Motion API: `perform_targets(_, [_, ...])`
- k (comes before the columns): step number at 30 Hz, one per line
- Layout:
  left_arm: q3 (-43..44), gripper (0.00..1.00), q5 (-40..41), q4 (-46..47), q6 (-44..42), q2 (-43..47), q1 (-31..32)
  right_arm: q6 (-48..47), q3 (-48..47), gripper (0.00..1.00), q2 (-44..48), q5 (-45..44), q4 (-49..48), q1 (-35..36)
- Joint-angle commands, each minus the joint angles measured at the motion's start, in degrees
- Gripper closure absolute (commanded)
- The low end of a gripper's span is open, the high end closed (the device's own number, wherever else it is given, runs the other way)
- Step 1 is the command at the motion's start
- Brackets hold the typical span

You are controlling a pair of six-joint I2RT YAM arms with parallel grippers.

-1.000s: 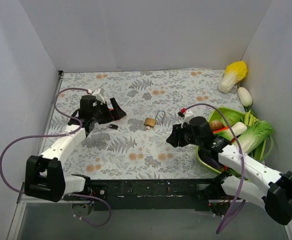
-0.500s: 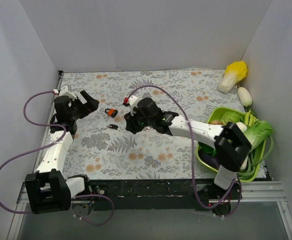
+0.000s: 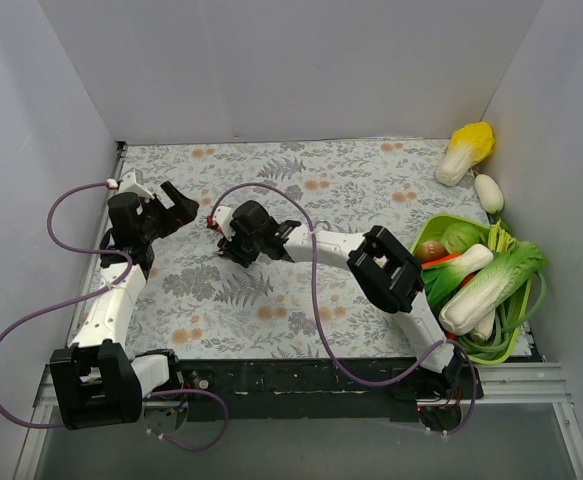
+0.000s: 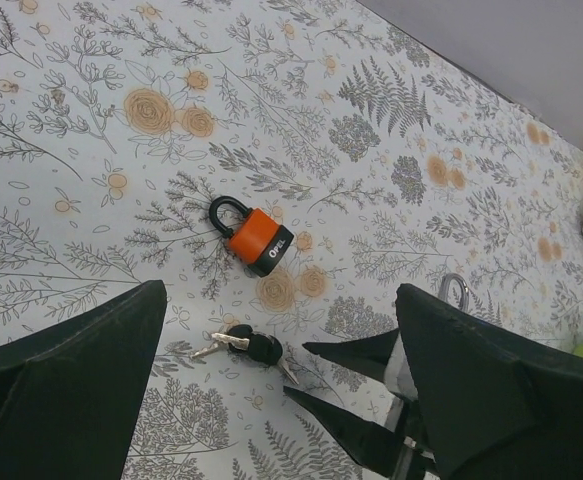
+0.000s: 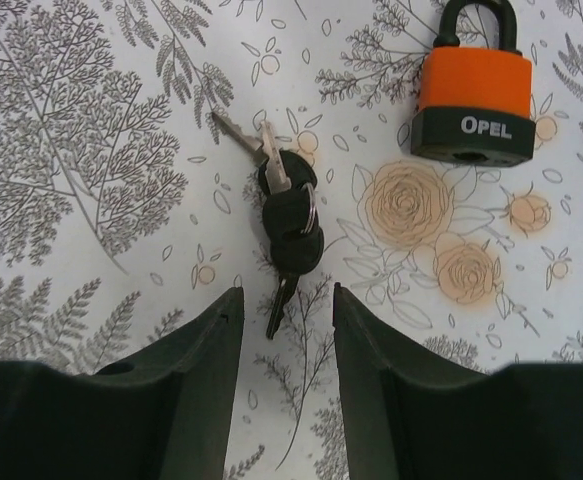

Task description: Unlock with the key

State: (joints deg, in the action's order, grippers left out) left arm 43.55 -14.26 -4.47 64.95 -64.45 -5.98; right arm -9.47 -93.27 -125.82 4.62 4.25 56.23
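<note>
An orange padlock with a black shackle (image 4: pixel 256 237) lies flat on the floral mat; it also shows in the right wrist view (image 5: pixel 473 100). A bunch of black-headed keys (image 5: pixel 286 220) lies just in front of it, also seen in the left wrist view (image 4: pixel 246 345). My right gripper (image 5: pixel 286 295) is open, low over the mat, its fingertips either side of the lowest key's blade and apart from it; it sits left of centre in the top view (image 3: pixel 233 245). My left gripper (image 3: pixel 179 203) is open and empty, raised at the far left, looking down on the lock.
The shackle of a second padlock (image 4: pixel 454 290) shows beside my right arm. A green basket (image 3: pixel 516 345) of vegetables stands at the right edge. A yellow cabbage (image 3: pixel 468 150) and a white radish (image 3: pixel 488 192) lie at the back right. White walls enclose the mat.
My right arm has swung from the right side across to the left and now sits over the keys. My left arm drew back to the far left and then stayed still.
</note>
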Motion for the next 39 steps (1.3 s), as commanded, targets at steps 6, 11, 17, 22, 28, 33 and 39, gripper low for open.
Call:
perform_targets(6, [-0.22,0.02,-1.82,0.43,0.09,0.72,0.09,-6.78,-9.47,0.52,-6.72,2.22,0.32,-0.06])
perform_targets(11, [-0.04,0.02,-2.09,0.34,0.09,0.55,0.00,-6.08,-9.73,0.52,-8.04,4.16,-0.65,-0.06])
perform_targets(17, [0.04,0.02,-2.35,0.16,0.00,0.29,0.00,-5.99,-10.78,0.55,-9.53,4.78,-0.65,-0.06])
perform_targets(22, [0.22,0.02,-2.44,-0.01,0.09,0.02,0.00,-6.61,-12.19,0.57,-11.02,4.96,0.58,-0.06])
perform_targets(28, [0.39,0.02,-3.05,0.08,0.00,-0.33,0.00,-6.17,-12.11,0.76,-11.20,4.78,0.41,-0.06])
perform_targets(33, [0.22,0.02,-4.98,0.86,0.09,-0.42,0.00,-4.33,-9.13,0.90,-9.27,5.66,-2.22,-0.06])
perform_targets(39, [-1.10,0.03,-13.59,4.21,-0.08,-0.24,0.00,1.99,1.74,0.99,1.16,3.65,-11.17,-0.06])
